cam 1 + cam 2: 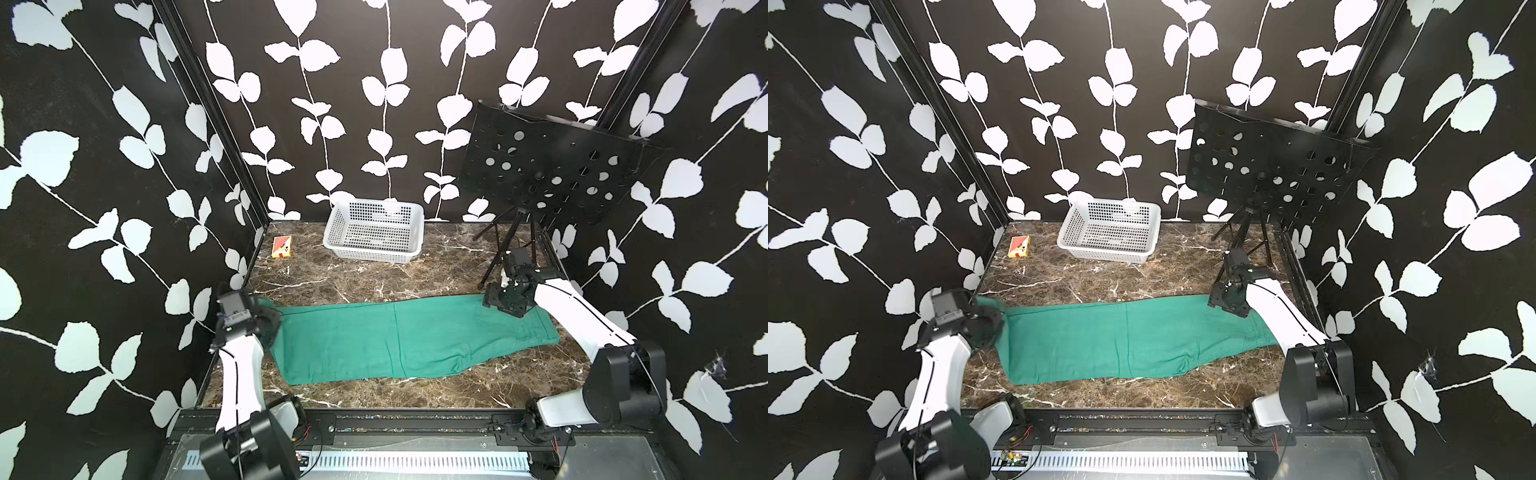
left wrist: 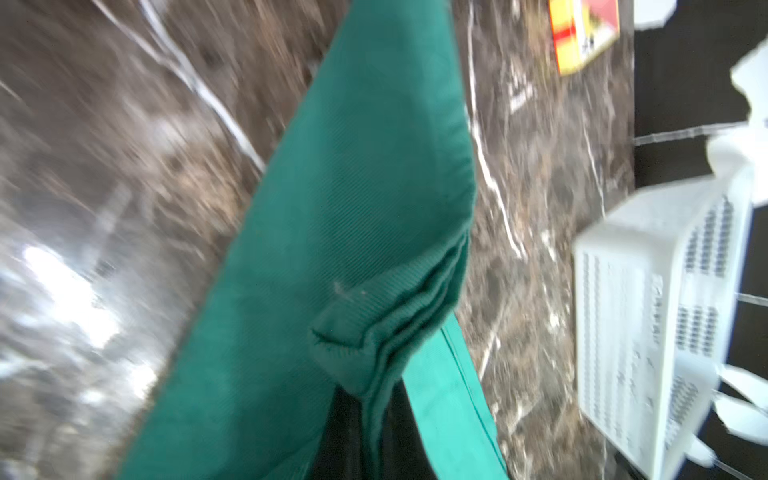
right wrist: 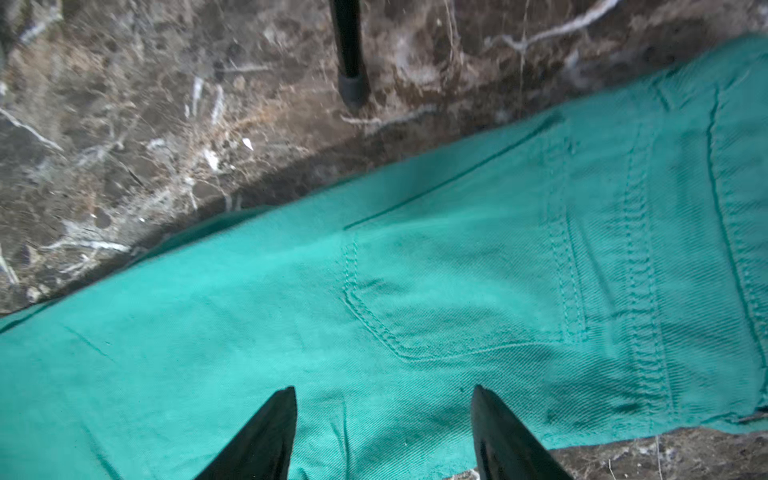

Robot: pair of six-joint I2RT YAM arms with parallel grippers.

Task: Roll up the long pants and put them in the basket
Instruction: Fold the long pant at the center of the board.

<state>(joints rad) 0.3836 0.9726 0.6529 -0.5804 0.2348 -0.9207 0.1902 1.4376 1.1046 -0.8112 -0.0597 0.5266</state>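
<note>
Our left gripper (image 1: 261, 319) is clenched on the hem end of the long pants (image 1: 395, 340), with that corner raised. The wrist view is blurred, so its fingers seem buried in bunched cloth. Our right gripper (image 3: 383, 399) is released, jaws apart over the back pocket (image 3: 457, 299). The pants lie lengthwise across the marble table (image 1: 374, 282), well apart from the white basket (image 1: 374, 237).
</note>
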